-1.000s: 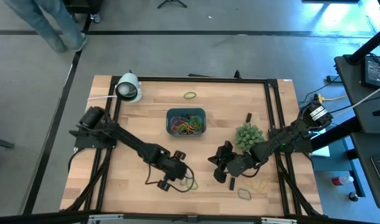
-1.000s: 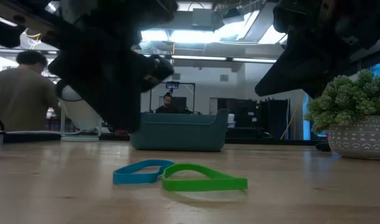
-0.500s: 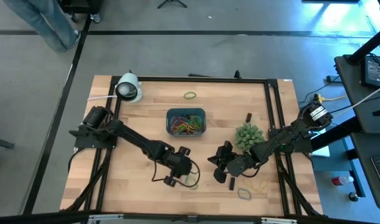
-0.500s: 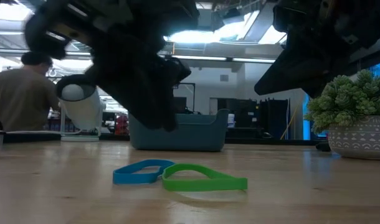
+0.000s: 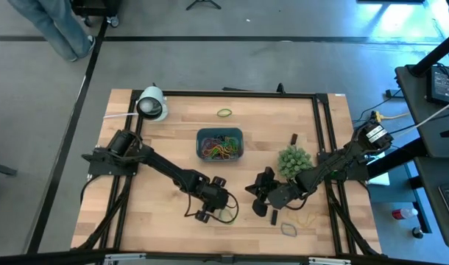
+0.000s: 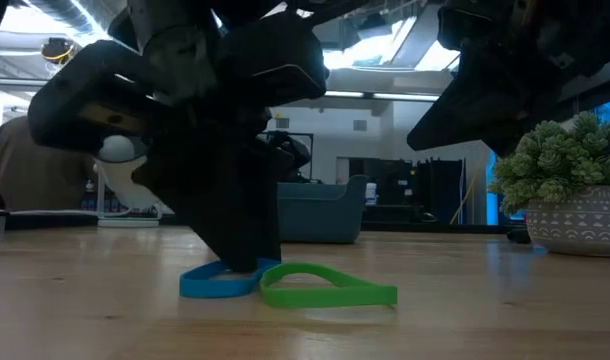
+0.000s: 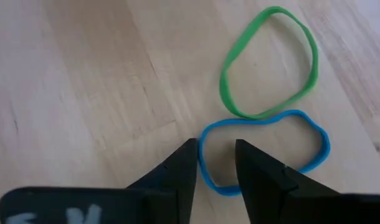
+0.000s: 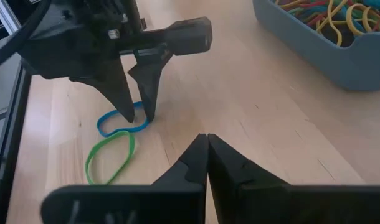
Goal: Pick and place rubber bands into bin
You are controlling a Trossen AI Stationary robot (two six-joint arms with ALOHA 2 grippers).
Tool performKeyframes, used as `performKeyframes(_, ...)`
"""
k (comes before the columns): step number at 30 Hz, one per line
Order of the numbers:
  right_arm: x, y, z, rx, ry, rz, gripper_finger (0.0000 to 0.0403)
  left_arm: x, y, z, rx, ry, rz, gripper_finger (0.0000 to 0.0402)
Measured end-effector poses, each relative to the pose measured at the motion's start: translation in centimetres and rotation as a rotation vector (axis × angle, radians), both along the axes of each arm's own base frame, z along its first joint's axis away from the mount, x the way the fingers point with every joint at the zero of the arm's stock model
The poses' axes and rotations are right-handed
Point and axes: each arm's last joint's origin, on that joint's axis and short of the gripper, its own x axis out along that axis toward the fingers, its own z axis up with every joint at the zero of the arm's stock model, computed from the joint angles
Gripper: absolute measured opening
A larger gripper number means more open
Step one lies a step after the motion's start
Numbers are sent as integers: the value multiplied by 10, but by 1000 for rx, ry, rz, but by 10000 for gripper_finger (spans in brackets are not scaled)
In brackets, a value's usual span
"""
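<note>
- High view: pale wooden table (image 5: pixel 158 206) inside a black frame; two dark arms reaching in from the sides.
- Small shallow blue-teal plastic bin (image 5: pixel 220 143) near table centre, already holding a tangle of coloured rubber bands (image 5: pixel 219 150).
- Spiky green plant-like ball (image 5: pixel 294 160) between bin and right arm.
- Left gripper (image 7: pixel 215 163) down at the table surface near the front edge, jaws apart, straddling one end of a thin blue rubber band loop (image 7: pixel 265 149).
- One fingertip planted inside the blue loop, the other just outside; strand between them, not yet pinched.
- Blue loop's long axis running sideways across the jaw gap, away from the fingers.
- Thin green rubber band loop (image 7: pixel 269 62) just beyond, touching the blue one.
- Right gripper (image 8: pixel 207 138) hovering nearby, jaws together, empty; left arm clearly nearer.
- Judgement: closing should catch the blue strand; green may drag along.
- Further loose bands near the right arm (image 5: pixel 307 218) and beyond the bin (image 5: pixel 224 112).
</note>
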Motion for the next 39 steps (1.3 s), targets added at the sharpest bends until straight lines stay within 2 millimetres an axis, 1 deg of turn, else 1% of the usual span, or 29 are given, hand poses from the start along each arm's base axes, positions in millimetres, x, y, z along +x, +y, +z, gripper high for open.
performKeyframes(3,0,0,0,0,0,0,17,0,0,0,6,-2,3,77)
performKeyframes(7,0,0,0,0,0,0,14,1,1,0,17,-6,4,13)
performKeyframes(12,0,0,0,-1,0,0,9,-3,2,6,21,-7,12,2)
performKeyframes(14,0,0,0,-1,1,0,9,-6,3,16,38,-18,23,3)
performKeyframes(18,0,0,0,-1,1,0,14,-15,7,45,29,-49,34,2)
performKeyframes(21,0,0,0,-1,1,0,16,-23,11,71,23,-94,32,2)
performKeyframes(24,0,0,0,-1,1,0,16,-34,17,96,62,-151,35,2)
performKeyframes(28,0,0,0,-1,1,0,16,-45,39,129,140,-240,79,2)
performKeyframes(32,0,0,0,-2,1,0,16,-51,74,150,201,-295,171,2)
performKeyframes(34,0,0,0,-1,0,0,16,-50,95,156,218,-308,226,2)
performKeyframes(36,0,0,0,-1,1,-1,16,-48,116,156,231,-299,278,2)
performKeyframes(39,0,0,0,-1,0,0,16,-43,147,147,222,-254,349,2)
